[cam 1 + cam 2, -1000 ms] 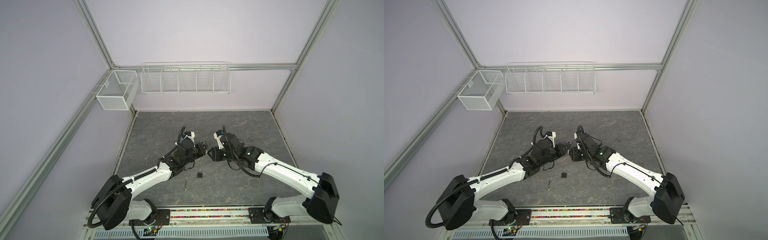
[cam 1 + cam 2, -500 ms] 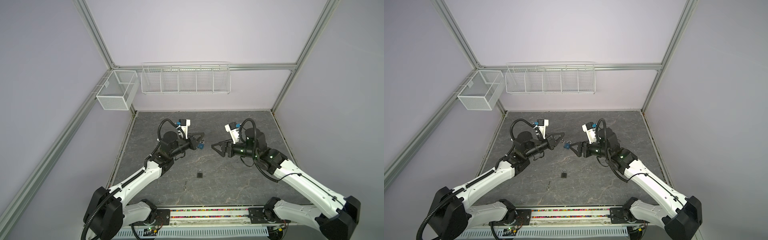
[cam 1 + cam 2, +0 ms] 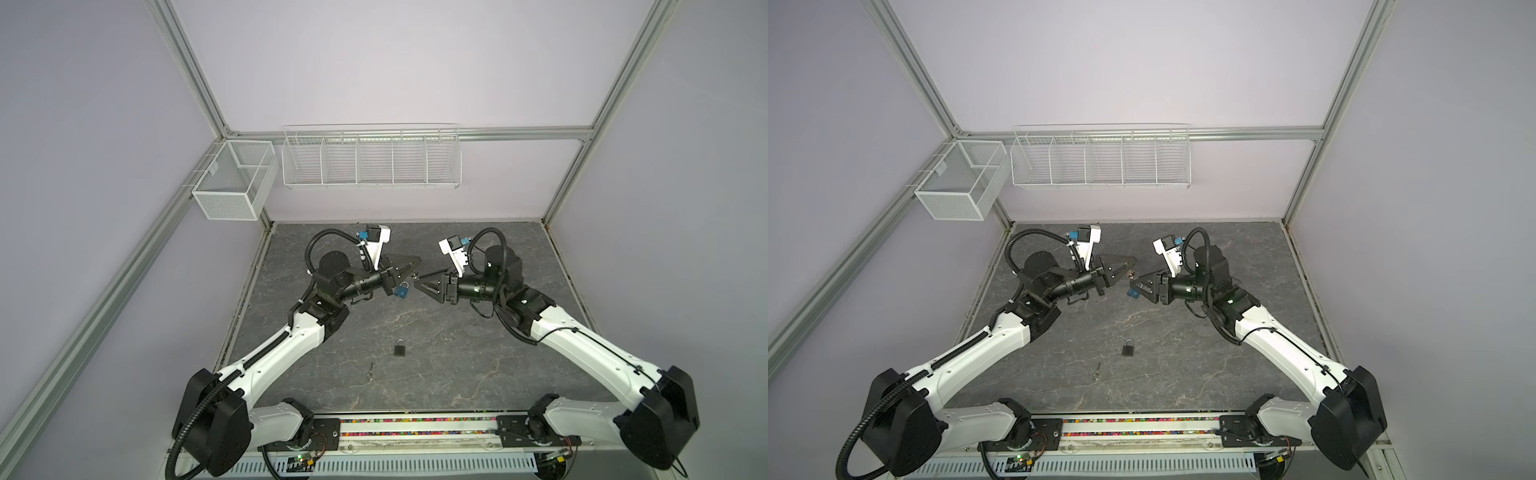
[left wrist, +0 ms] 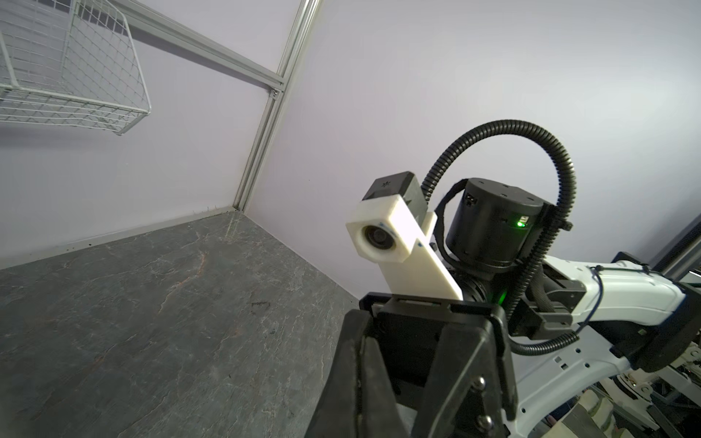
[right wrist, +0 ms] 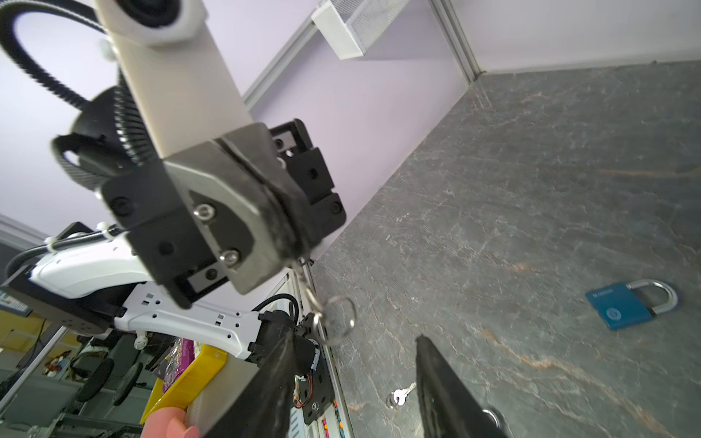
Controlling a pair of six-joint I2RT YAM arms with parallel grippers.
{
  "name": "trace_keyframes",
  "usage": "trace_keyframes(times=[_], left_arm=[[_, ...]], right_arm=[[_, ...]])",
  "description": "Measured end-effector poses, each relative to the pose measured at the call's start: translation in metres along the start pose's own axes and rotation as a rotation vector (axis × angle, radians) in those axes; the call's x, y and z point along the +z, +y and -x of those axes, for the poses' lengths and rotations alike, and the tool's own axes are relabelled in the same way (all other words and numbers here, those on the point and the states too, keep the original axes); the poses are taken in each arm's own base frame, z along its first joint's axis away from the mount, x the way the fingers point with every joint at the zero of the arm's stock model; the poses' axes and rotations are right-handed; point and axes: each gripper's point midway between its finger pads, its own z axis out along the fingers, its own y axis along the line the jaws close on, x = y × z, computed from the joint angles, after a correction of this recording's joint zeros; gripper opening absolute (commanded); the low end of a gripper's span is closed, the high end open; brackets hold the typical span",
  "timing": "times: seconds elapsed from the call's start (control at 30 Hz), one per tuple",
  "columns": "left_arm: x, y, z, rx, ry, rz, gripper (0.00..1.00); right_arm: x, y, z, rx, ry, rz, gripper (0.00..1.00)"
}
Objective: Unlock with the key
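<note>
Out in the middle of the table, the left gripper is clenched on one end of the key. The ring dangles below, and the key is probably held up so the free end can be aimed. The blue padlock lies flat on the table near where the grippers meet, with nothing holding it. The right gripper faces the left one, jaws apart and empty, likely set to grab the lock or steady the key. A black padlock and a second loose key sit nearer the robot's base, close together. Nothing blocks the blue lock, though lying flat makes its keyhole look awkward to reach.
</note>
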Motion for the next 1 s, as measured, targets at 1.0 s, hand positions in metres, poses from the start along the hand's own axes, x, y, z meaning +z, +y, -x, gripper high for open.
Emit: trace_keyframes(times=[1.0], left_arm=[[0.006, -0.007, 0.003, 0.002, -0.004, -0.069, 0.0]], right_arm=[[0.005, 0.015, 0.015, -0.058, -0.043, 0.102, 0.11]])
